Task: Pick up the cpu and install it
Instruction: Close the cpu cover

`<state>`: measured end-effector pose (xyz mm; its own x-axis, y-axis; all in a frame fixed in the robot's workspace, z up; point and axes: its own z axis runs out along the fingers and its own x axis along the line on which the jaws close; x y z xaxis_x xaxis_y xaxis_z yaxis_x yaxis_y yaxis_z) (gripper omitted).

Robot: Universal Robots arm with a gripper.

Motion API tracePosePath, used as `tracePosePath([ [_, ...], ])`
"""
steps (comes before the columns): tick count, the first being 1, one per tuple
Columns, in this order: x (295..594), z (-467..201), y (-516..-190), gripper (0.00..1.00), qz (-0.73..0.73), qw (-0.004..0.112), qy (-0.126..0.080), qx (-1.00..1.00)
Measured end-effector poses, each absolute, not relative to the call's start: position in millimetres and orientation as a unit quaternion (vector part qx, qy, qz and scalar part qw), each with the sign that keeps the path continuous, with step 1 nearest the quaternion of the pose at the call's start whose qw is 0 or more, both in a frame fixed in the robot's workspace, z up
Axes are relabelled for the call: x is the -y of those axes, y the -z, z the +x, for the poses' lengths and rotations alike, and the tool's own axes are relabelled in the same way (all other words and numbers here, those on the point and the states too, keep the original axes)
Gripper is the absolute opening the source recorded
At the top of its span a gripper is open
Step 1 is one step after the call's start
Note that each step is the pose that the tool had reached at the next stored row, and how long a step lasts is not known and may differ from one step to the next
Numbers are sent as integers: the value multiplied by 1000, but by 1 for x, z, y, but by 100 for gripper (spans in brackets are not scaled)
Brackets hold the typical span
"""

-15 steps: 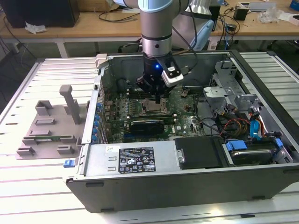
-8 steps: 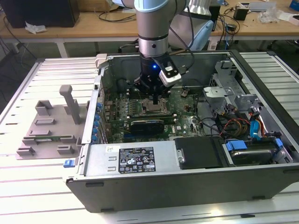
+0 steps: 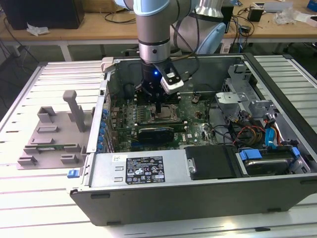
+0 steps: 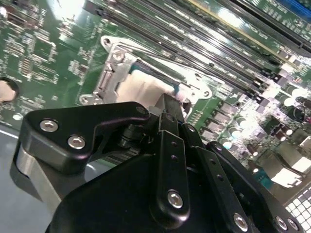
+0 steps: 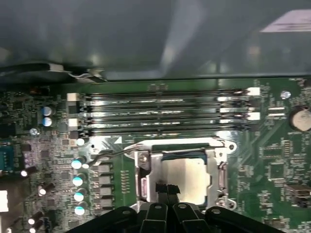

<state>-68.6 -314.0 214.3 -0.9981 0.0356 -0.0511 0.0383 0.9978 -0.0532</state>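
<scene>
Black linkages of your hand (image 5: 165, 188) loom closest in both wrist views, fingertips clenched together on nothing, pointing straight down from the upright arm into the open computer case (image 3: 277, 183). Your cpu (image 5: 187, 177) lies flat in the motherboard socket (image 5: 221, 177) just beneath them, pale silver top upward. In the exterior view, a grey fixture (image 3: 54, 134) sits on the desk (image 3: 29, 198) at the hand's 9 o'clock.

The arm (image 3: 153, 49) is silver-grey metal with a pale blue joint cover (image 3: 151, 7). Its black wrist carries a small blue light (image 3: 155, 73) and a white-and-black camera box (image 3: 171, 82). The black tool (image 5: 164, 187) has jointed links studded with silver screws (image 4: 175, 198).
</scene>
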Motion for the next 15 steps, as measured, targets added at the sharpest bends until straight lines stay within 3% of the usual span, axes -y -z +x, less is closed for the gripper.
tracePosePath([
  [15, 314, -80, -204, 11, 18, 25, 27, -999],
])
